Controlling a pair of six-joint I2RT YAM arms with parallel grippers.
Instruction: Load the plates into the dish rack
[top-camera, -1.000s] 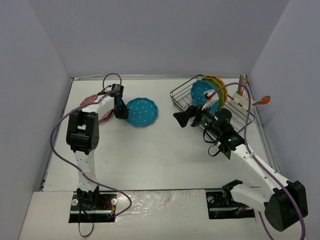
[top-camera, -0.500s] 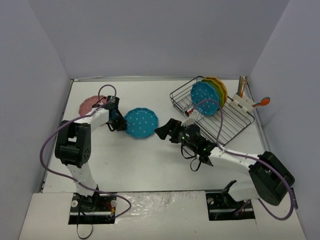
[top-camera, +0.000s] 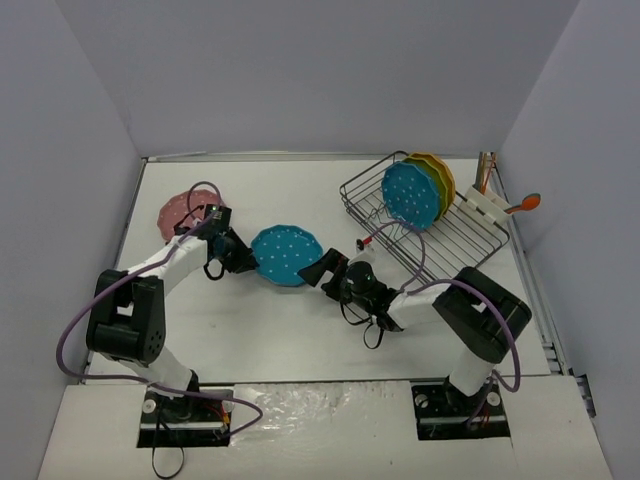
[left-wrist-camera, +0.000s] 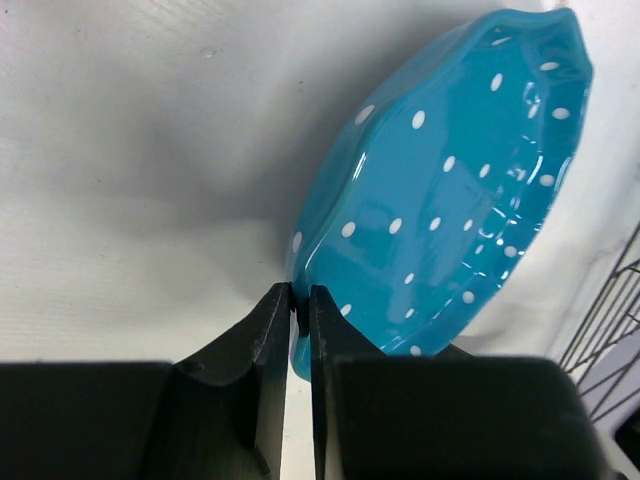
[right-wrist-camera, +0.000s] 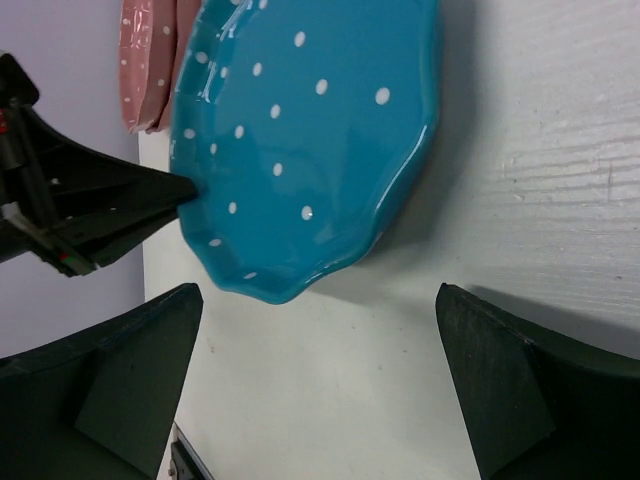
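Observation:
A teal dotted plate (top-camera: 286, 254) is held tilted just above the table's middle. My left gripper (top-camera: 243, 260) is shut on its left rim, seen pinched in the left wrist view (left-wrist-camera: 298, 305). My right gripper (top-camera: 318, 271) is wide open, low, just right of the plate's edge; the plate (right-wrist-camera: 300, 140) lies ahead of its spread fingers (right-wrist-camera: 130, 370). The dark wire dish rack (top-camera: 470, 240) at the back right holds a teal plate (top-camera: 411, 196) with yellow-green and orange ones behind. A pink plate (top-camera: 185, 212) lies at the back left.
A white holder (top-camera: 480, 205) with an orange-handled utensil (top-camera: 525, 202) sits on the rack's right end. Purple cables loop over both arms. Grey walls enclose the white table on three sides.
My left gripper has carried the teal plate a little toward me. My right arm has swung left from the rack and dropped low, its open gripper now next to the plate.

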